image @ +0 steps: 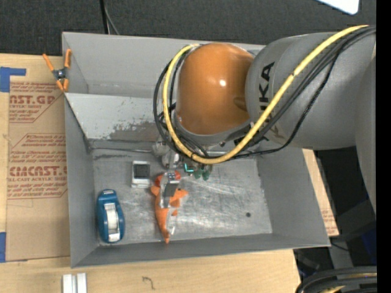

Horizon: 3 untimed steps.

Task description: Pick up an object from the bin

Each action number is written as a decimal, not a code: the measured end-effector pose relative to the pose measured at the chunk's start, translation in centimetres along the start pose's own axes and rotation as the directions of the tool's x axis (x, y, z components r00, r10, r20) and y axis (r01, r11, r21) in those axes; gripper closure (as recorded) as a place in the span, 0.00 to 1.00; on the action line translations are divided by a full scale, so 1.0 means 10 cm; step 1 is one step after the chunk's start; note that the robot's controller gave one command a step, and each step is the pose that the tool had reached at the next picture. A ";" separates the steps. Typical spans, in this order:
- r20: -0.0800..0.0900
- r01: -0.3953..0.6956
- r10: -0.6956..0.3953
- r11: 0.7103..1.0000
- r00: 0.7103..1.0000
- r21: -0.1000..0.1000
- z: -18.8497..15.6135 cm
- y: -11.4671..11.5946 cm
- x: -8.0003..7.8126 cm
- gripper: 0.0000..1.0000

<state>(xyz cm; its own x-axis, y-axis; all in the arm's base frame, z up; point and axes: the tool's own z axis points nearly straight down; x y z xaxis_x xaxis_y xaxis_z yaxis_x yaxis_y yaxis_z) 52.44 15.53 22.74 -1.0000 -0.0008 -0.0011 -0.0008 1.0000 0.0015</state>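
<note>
My gripper [171, 166] comes down from under the arm's orange cover into the middle of the bin. It stands right over the upper end of an orange and whitish toy animal [165, 209], which lies lengthwise toward the bin's front wall; whether it touches the toy is hidden. Just left of the gripper lies a small square grey block with a dark face [140, 173].
A blue and white tape measure [109, 216] lies in the bin's front left corner. The arm and its orange cover hang over the back and right of the bin. The bare floor to the right is scratched.
</note>
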 end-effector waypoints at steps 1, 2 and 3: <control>0.005 0.108 -0.108 0.994 0.994 0.000 0.29 -0.12 -0.14 0.00; 0.004 0.253 -0.253 0.967 0.967 0.001 0.96 -0.43 -0.05 0.00; -0.002 0.281 -0.281 0.960 0.960 0.001 1.09 -0.49 -0.04 0.00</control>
<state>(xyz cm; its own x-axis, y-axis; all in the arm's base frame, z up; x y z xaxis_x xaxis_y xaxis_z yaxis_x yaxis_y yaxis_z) 52.83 10.60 11.82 -0.9595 -0.2816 0.0000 -0.2816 0.9595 0.0001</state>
